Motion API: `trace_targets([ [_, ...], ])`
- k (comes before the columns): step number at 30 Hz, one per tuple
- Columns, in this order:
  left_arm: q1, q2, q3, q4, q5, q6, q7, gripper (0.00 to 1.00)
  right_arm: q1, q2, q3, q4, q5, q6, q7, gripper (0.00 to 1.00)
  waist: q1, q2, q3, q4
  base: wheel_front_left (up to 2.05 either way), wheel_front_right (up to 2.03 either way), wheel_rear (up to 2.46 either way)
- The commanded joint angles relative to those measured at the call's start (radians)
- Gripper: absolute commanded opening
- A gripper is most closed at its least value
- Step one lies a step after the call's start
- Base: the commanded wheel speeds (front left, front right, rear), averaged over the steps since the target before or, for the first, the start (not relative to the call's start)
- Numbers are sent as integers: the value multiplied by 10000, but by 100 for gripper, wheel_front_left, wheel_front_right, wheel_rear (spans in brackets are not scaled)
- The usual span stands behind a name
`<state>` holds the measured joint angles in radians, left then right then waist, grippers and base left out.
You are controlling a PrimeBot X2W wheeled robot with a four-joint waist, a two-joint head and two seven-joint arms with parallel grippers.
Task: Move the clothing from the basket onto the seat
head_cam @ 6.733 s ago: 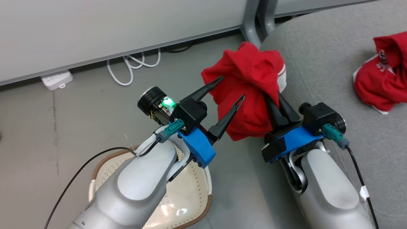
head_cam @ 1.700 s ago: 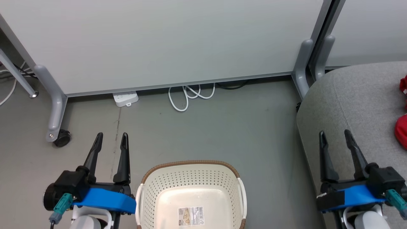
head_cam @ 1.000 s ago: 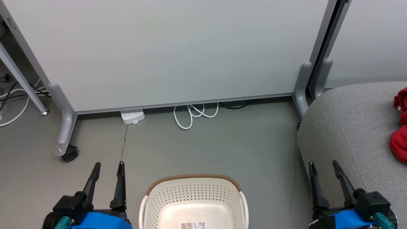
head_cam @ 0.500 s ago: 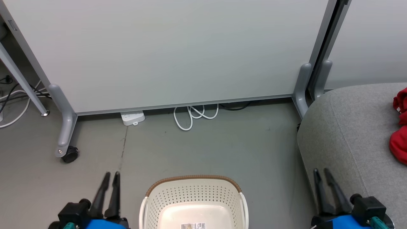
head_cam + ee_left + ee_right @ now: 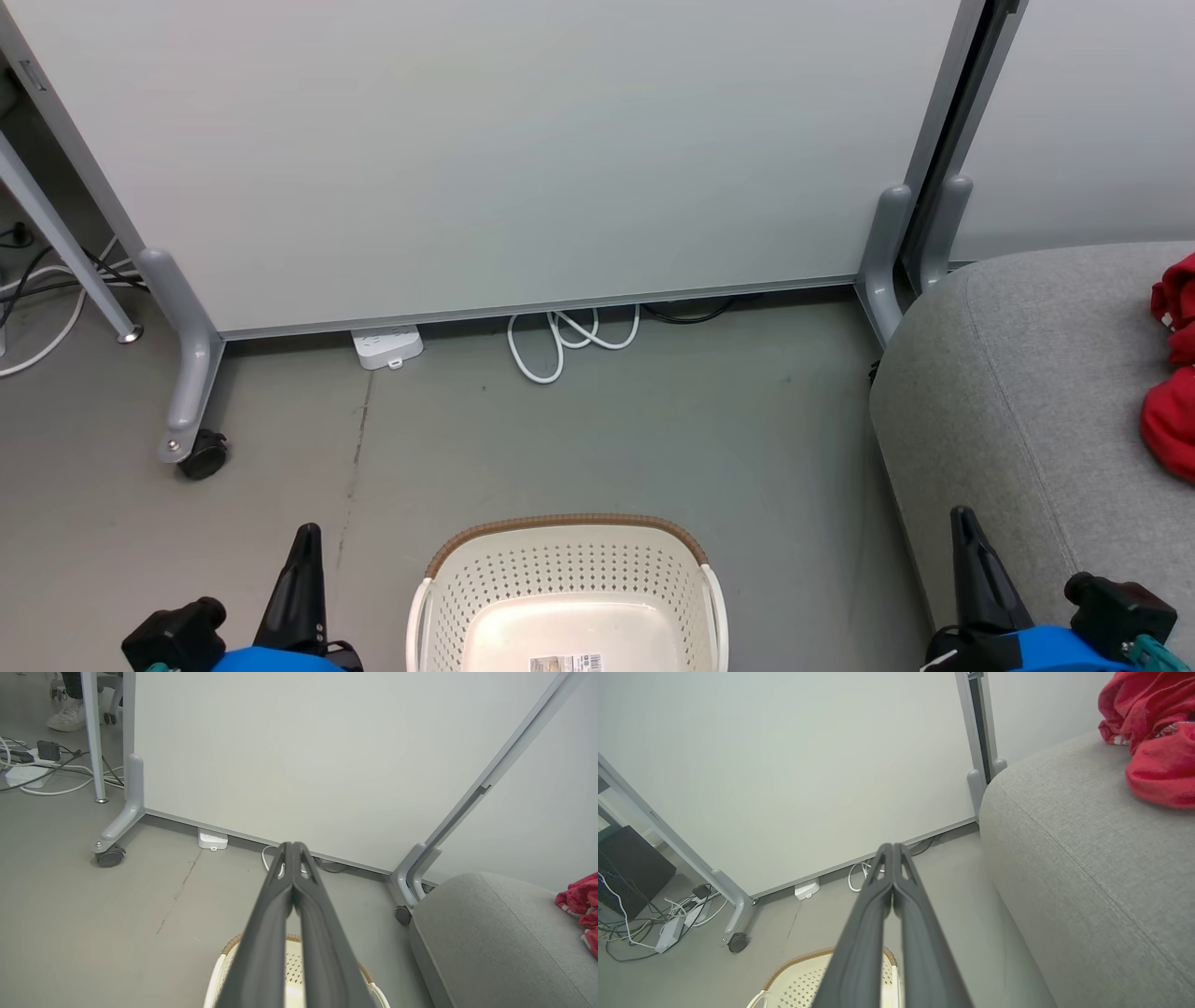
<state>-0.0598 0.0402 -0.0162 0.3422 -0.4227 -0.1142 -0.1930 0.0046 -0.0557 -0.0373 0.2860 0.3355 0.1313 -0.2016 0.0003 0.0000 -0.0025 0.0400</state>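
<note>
**Head view: both my finger pairs pressed together, red clothing on the seat**

Head view puts my left gripper (image 5: 306, 539) at the lower left over the bare grey floor (image 5: 597, 439). Its two long dark fingers are closed into one tapering spike with nothing between them. My left wrist view confirms it: the tips meet in a point. My right gripper (image 5: 962, 519) rises at the lower right, just beside the seat's rounded front edge. Its fingers are likewise flat against each other and hold nothing.

The basket (image 5: 560, 521) stands on the floor between my grippers. It is an oval of cream plastic with walls pierced by rows of small holes and a brown woven-look rim. A barcode sticker (image 5: 565, 664) lies on its smooth, glossy bottom.

The seat (image 5: 1027, 373) is covered in light grey, coarse-textured fabric, with a seam line running along its curved edge. The clothing (image 5: 1172, 420) lies on the seat's top, well in from the edge that faces the basket. It is soft, bright red and bunched into rumpled folds, with a little white trim showing in my right wrist view.

A flat white partition (image 5: 513, 140) on grey legs stands behind. A looped white cable (image 5: 569, 336) and a power strip (image 5: 386, 345) lie on the floor at its base.
</note>
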Motion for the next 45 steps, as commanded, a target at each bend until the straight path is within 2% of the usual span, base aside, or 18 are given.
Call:
trace_targets([
  [1, -231, 51, 87, -207, -393, -24, 80, 0, -250, 2, -46, -182, 427, -1, 102, 0, -1, 0, 0, -4, 0, 0, 0],
  [24, -359, 76, 450, -460, -3892, -74, 977, 0, -572, 18, -259, -266, 4187, -3, 1021, 0, -1, 0, 6, -86, 0, 0, 0],
  [45, -448, 92, 722, -607, -6303, -114, 1616, 0, -792, 31, -423, -306, 6774, -4, 1681, 0, -2, 0, 11, -157, 0, 0, 0],
])
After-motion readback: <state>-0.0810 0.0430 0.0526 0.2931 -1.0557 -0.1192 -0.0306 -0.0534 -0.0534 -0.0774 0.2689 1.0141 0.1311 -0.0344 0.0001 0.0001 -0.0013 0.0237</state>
